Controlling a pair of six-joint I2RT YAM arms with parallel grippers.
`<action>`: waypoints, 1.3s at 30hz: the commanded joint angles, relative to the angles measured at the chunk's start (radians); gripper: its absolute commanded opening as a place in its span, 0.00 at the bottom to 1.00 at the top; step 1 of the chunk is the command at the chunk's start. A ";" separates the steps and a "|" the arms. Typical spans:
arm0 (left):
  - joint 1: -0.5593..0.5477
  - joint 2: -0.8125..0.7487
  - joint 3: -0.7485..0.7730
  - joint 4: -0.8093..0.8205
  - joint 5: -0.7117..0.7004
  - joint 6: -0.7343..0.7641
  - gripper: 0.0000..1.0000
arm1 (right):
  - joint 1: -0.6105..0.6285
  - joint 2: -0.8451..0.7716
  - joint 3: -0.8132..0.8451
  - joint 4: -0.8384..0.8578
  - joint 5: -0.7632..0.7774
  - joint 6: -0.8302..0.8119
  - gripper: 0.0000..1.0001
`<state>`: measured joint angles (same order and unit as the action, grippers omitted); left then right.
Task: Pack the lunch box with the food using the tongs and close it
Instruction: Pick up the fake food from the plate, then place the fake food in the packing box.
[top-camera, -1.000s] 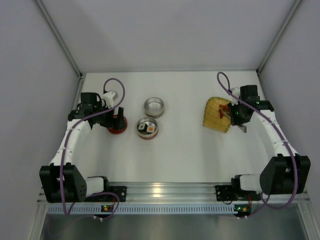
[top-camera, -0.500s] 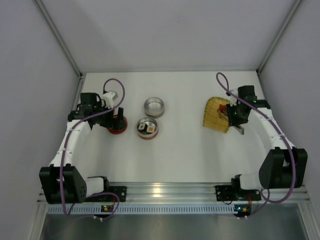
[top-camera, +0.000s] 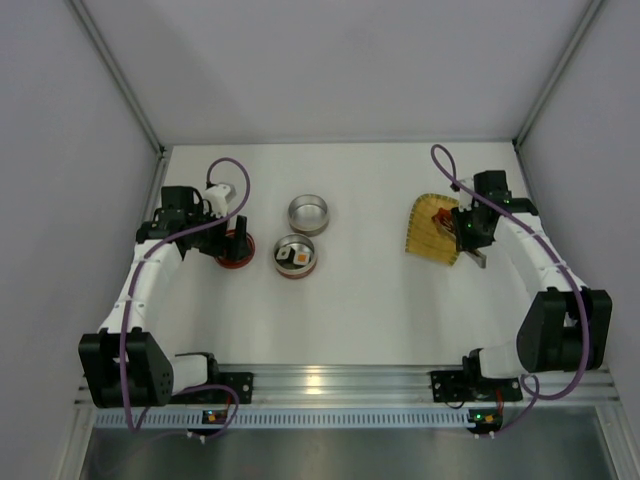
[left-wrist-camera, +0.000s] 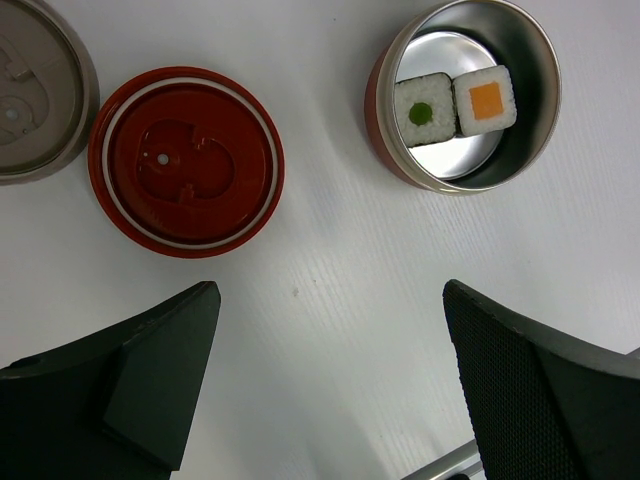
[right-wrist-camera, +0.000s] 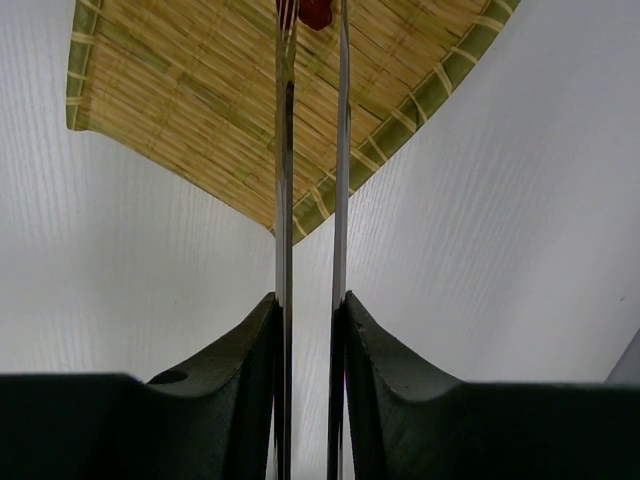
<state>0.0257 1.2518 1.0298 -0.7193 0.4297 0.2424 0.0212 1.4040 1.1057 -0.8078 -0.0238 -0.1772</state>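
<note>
My right gripper (right-wrist-camera: 311, 300) is shut on the tongs (right-wrist-camera: 285, 180). Their two thin arms reach out over the yellow woven tray (right-wrist-camera: 190, 110). A small red piece of food (right-wrist-camera: 316, 12) sits between the arms at the view's top edge; the tips are cut off, so any pinch is hidden. From above, this gripper (top-camera: 468, 232) hangs over the tray's right side. The lunch box (left-wrist-camera: 520, 120), a round steel tin, holds two white sushi blocks, one green-centred (left-wrist-camera: 424, 110) and one orange-centred (left-wrist-camera: 485, 100). My left gripper (left-wrist-camera: 330, 300) is open, low over the table beside the red lid (left-wrist-camera: 186, 160).
A second steel ring (top-camera: 308, 213) stands just behind the lunch box (top-camera: 296, 256). A grey round part (left-wrist-camera: 35, 90) lies left of the red lid. White walls close in the table's left, right and far sides.
My right wrist has edged slightly left and down over the tray and its elbow has swung inward. The left arm has not moved.
</note>
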 joint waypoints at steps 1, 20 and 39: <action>0.006 -0.025 0.000 0.017 0.009 0.017 0.98 | -0.007 -0.017 0.014 0.052 -0.019 0.012 0.14; 0.006 -0.026 0.016 0.009 0.018 0.011 0.98 | -0.009 -0.139 0.143 -0.045 -0.244 -0.024 0.00; 0.006 0.024 0.026 0.026 0.038 -0.006 0.98 | 0.465 0.205 0.497 -0.021 -0.263 -0.025 0.00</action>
<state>0.0257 1.2690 1.0302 -0.7189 0.4397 0.2375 0.4522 1.5688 1.5211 -0.8558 -0.2779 -0.1902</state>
